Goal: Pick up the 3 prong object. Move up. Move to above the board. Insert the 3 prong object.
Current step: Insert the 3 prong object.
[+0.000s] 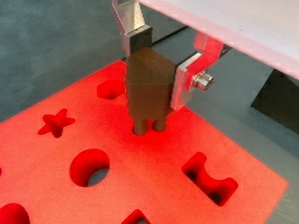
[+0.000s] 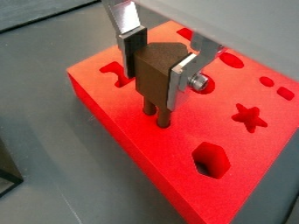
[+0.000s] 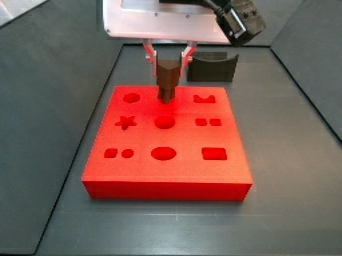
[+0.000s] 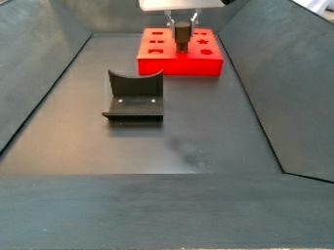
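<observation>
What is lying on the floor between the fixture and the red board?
Nothing: in a side view the dark floor between the fixture and the board is bare. The tool holds the peg with its prongs in the board.

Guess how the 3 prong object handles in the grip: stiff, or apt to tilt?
Likely stiff: the 3 prong object hangs upright in the gripper, prongs straight in the board. Flat sides probably resist slipping. Thin prongs might snag if misaligned.
</observation>
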